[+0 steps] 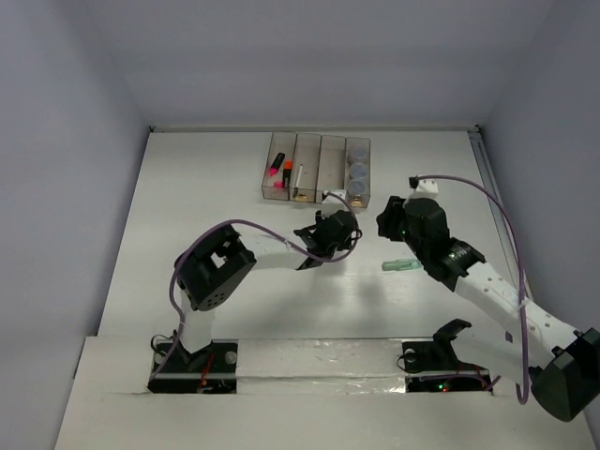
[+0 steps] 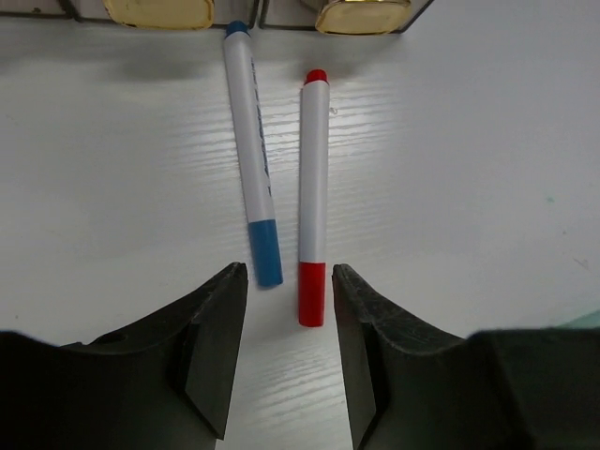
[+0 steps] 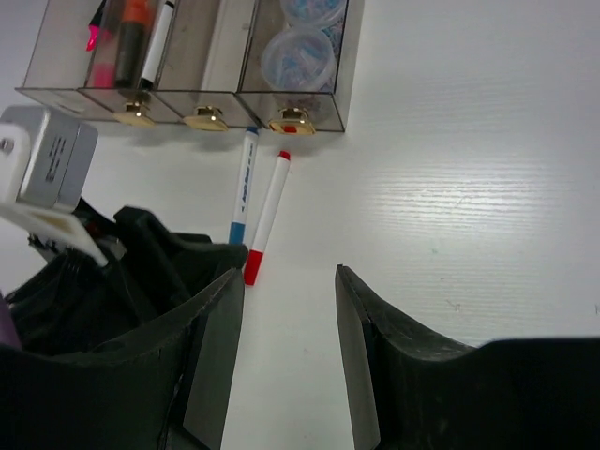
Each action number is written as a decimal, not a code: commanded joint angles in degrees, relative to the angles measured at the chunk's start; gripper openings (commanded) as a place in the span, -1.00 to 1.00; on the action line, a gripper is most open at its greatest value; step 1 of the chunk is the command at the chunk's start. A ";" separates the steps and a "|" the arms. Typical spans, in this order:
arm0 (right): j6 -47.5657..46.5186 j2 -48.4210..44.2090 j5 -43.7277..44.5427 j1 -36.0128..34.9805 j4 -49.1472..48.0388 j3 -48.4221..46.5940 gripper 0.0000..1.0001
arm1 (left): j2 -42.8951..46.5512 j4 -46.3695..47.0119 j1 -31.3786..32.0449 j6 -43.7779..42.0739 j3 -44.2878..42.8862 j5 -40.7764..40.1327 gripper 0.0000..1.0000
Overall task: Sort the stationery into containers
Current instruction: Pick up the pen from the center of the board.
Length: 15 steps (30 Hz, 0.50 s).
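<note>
Two thin white pens lie side by side on the white table [image 2: 487,187], a blue-capped pen [image 2: 253,159] and a red-capped pen [image 2: 313,187], close together but apart. In the left wrist view they stretch toward twelve o'clock from the left gripper [image 2: 286,347], whose dark jaws stand apart with nothing between them. The red-capped pen's near end sits just inside the gap at the fingertips, and the blue-capped pen's near end lies by the tip of the finger at ten o'clock. Whether either finger touches a pen cannot be told.

The pens' far ends nearly reach the small tan tabs [image 2: 155,11] on the row of four joined translucent brownish-grey plastic bins [image 3: 342,84]. Round grey-blue pots [image 3: 298,56] fill the bin at the row's three o'clock end.

The right gripper [image 3: 286,347] is likewise spread and empty, with the pens at nine o'clock from it. A pale green marker [image 1: 401,265] lies on the table at six o'clock from that gripper.
</note>
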<state>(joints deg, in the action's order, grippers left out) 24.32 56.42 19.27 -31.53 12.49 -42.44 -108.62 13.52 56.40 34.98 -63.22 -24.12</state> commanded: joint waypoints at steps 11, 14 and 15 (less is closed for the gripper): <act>3.28 -7.72 -7.22 0.15 -0.36 10.00 -0.01 | -8.89 -8.15 -2.17 -1.50 -13.15 -6.29 -0.25; 3.11 -8.43 -7.75 0.15 -0.01 10.44 -0.01 | -8.54 -7.11 -2.70 -0.71 -12.20 -6.64 -0.29; 3.11 -8.52 -7.93 0.15 0.08 10.53 -0.01 | -8.37 -6.49 -2.70 -0.44 -11.93 -6.90 -0.31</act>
<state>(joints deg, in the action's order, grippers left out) 27.03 49.17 12.82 -31.53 13.69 -32.10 -117.71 7.44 54.19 33.95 -74.26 -29.02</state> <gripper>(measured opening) 0.497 0.351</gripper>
